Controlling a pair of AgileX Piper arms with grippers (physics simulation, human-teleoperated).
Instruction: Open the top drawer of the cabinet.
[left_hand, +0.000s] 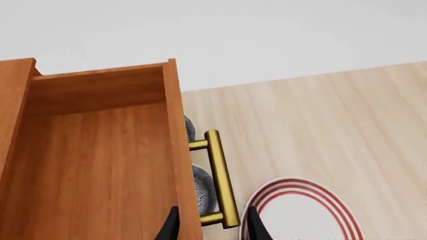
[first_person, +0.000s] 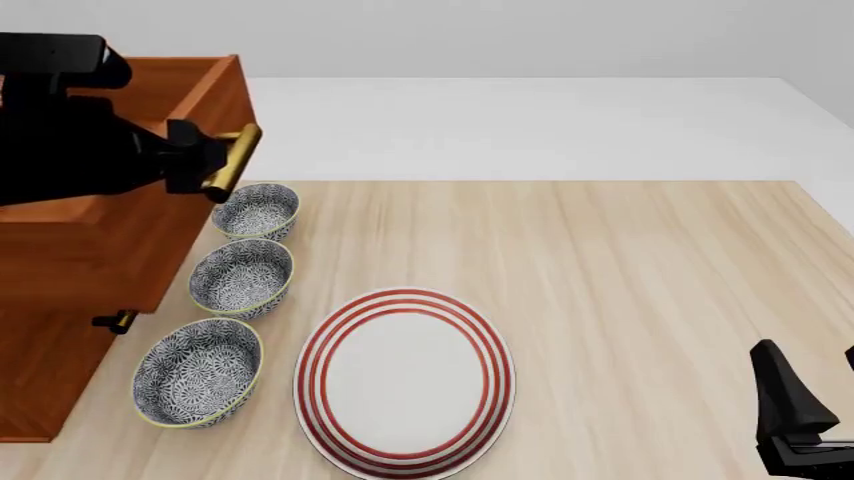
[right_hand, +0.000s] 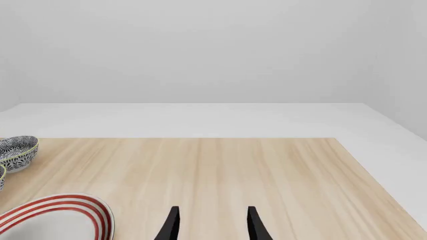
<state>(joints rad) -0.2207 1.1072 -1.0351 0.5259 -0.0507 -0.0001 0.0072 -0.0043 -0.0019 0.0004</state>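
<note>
The cabinet (first_person: 47, 370) stands at the table's left edge. Its top drawer (left_hand: 100, 160) is pulled well out, so the left wrist view looks down into its bare wooden inside. The gold bar handle (left_hand: 221, 180) sticks out from the drawer front (first_person: 180, 240). My left gripper (left_hand: 213, 227) is open, one fingertip (left_hand: 171, 226) at the drawer front and the other fingertip (left_hand: 257, 226) beyond the handle, with the bar between them. In the front view the left gripper (first_person: 203, 165) sits at the handle (first_person: 234, 158). My right gripper (right_hand: 212, 225) stands open over bare table at the near right.
Three patterned bowls (first_person: 256, 212) (first_person: 242, 277) (first_person: 198, 372) line up just in front of the cabinet, under the drawer's handle. A red-striped oval plate (first_person: 404, 380) lies near the middle front. A lower drawer's handle (first_person: 118, 322) shows below.
</note>
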